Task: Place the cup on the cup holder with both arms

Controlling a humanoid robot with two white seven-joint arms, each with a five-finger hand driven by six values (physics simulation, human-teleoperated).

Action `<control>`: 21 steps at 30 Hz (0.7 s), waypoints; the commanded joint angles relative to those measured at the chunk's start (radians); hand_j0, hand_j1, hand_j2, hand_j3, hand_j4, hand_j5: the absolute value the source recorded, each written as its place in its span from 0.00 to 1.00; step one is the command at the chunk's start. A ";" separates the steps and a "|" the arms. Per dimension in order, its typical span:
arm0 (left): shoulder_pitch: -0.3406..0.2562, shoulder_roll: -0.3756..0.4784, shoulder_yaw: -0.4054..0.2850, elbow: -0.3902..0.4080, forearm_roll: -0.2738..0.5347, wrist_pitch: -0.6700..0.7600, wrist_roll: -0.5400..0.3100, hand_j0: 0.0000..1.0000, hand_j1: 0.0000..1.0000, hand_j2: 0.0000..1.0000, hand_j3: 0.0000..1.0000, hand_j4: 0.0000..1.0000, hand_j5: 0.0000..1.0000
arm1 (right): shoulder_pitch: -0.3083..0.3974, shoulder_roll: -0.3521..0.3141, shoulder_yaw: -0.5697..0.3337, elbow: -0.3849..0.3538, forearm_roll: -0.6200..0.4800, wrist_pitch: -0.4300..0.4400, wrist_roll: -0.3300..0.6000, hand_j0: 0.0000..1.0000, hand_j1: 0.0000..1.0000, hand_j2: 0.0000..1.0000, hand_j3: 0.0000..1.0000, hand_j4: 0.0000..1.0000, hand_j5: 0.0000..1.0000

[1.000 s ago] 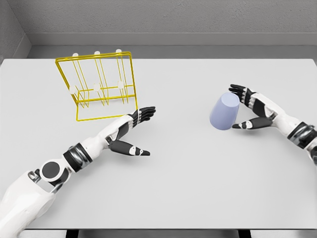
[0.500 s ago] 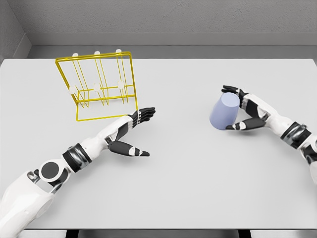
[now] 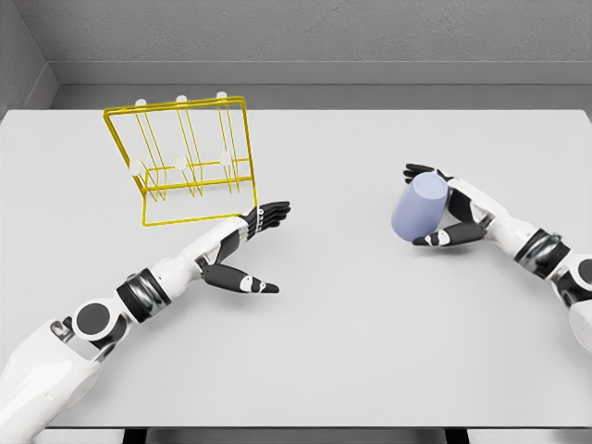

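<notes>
Grey walls behind, a dark sill along the back, and in front a broad pale-grey table [image 3: 370,351] filling nearly the whole head view.

Far left on that table: a yellow wire cup holder [image 3: 180,162], an open frame with thin upright prongs tipped by small white knobs, tilted a little so the top rail leans toward the back left. Standing free, touched by nothing.

Right of centre: a pale lavender-blue tumbler-shaped cup [image 3: 419,208], tipped over at a slant, closed end up and to the right, wider mouth down and to the left, lower edge on or just above the table (cannot tell which). Well apart from the holder, about a quarter of the table's width between them.

Coming in from the right edge: the white right arm, its black-and-white right hand [image 3: 448,209] cupped round the cup's upper end. Fingers [image 3: 416,172] arched over the top rim, thumb [image 3: 437,238] lying just below the cup's right side. Closing around the cup, in contact or very nearly so; a firm grip not clear.

Coming in from the lower left: the white left arm, laid flat across the table. Left hand [image 3: 242,248] spread and holding nothing, fingers [image 3: 268,212] stretched toward the right, just in front of the holder's base, thumb [image 3: 242,279] splayed low and apart.
</notes>
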 commanded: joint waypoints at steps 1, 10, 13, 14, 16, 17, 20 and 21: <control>0.000 0.002 0.000 -0.001 0.005 0.000 0.000 1.00 1.00 1.00 1.00 1.00 1.00 | 0.000 0.000 0.000 0.000 -0.006 0.005 0.000 0.93 0.93 0.93 0.93 0.93 0.93; 0.002 0.002 0.000 -0.002 0.005 -0.002 0.000 1.00 1.00 1.00 1.00 1.00 1.00 | -0.002 0.006 0.014 0.010 -0.006 0.008 0.000 0.77 0.77 0.77 0.77 0.77 0.77; 0.002 0.002 0.002 -0.002 0.005 0.000 0.000 1.00 1.00 1.00 1.00 1.00 1.00 | -0.009 0.009 0.014 0.005 -0.006 0.005 0.000 0.75 0.75 0.75 0.75 0.75 0.75; 0.002 0.002 0.002 -0.001 0.005 0.000 0.000 1.00 1.00 1.00 1.00 1.00 1.00 | -0.011 0.009 0.014 0.002 -0.006 0.003 0.000 0.75 0.75 0.75 0.75 0.75 0.75; 0.002 0.002 0.002 -0.002 0.005 0.000 0.000 1.00 1.00 1.00 1.00 1.00 1.00 | -0.014 0.009 0.014 0.000 -0.006 0.003 0.000 0.75 0.75 0.75 0.75 0.75 0.75; 0.003 0.002 0.002 -0.002 0.005 0.000 0.000 1.00 1.00 1.00 1.00 1.00 1.00 | -0.014 0.008 0.014 0.000 -0.006 0.003 0.000 0.75 0.75 0.75 0.75 0.75 0.75; 0.002 0.004 0.002 -0.001 0.003 0.000 0.000 1.00 1.00 1.00 1.00 1.00 1.00 | -0.023 0.006 0.014 -0.001 -0.006 0.000 0.000 0.75 0.75 0.75 0.75 0.75 0.75; 0.002 0.004 0.002 -0.001 0.003 0.000 0.000 1.00 1.00 1.00 1.00 1.00 1.00 | -0.029 0.006 0.013 -0.001 -0.006 -0.001 0.000 0.75 0.75 0.75 0.75 0.75 0.75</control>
